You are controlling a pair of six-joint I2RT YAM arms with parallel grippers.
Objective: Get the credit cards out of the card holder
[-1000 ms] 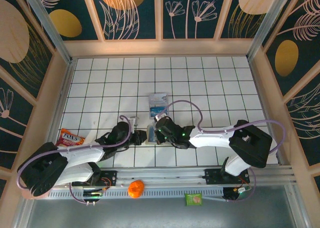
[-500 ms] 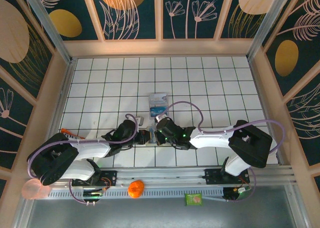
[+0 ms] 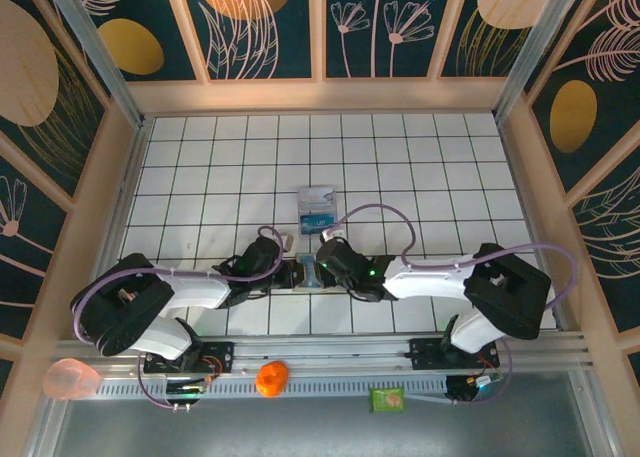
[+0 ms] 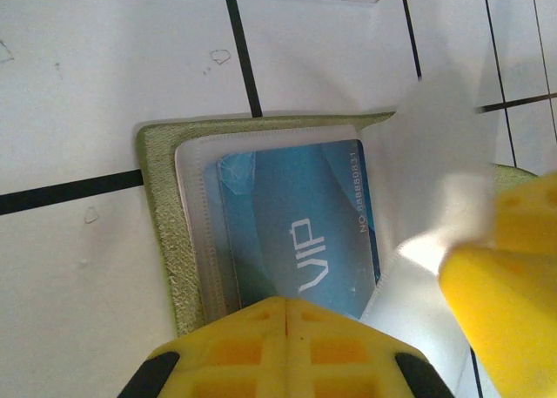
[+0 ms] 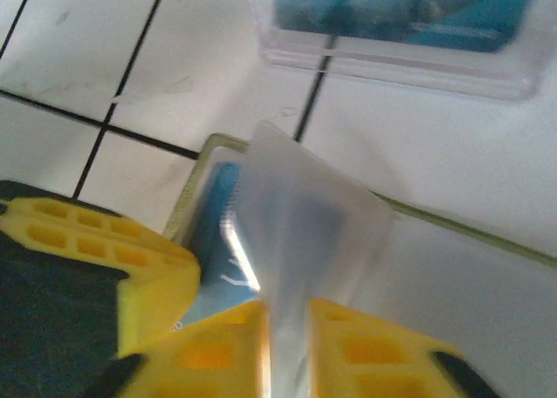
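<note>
Plainly, the chief risk lay with the pale sleeve page. The right pincer [image 5: 285,313] was opening, its fingers on either side of the page, which stood tilted up, still part of the card holder [image 4: 165,241]. If the fingers were to open wider, the page would likely drop back onto the holder. A pull at an angle could also bend so thin a page.

The left pincer [image 4: 287,306] was closed tight and pressed at the holder's lower edge in its own view. Whether it pinched that edge or merely bore down on it could not be told. Should it slip, the holder would probably drag along with the page. The two pincers sat nearly touching, so a careless move might knock one against the other.

The blue card [image 4: 296,232] lay inside its clear sleeve, not yet drawn. The holder rested lower centre of the top view, just below a clear box [image 3: 317,209].

The worktop [image 3: 400,167] was white with a black grid. Dark teal walls bore gold discs and pale flower outlines between wooden frames. Along the bottom rail sat an orange object [image 3: 272,378], a green packet [image 3: 388,400] and a pink cup [image 3: 68,380].
</note>
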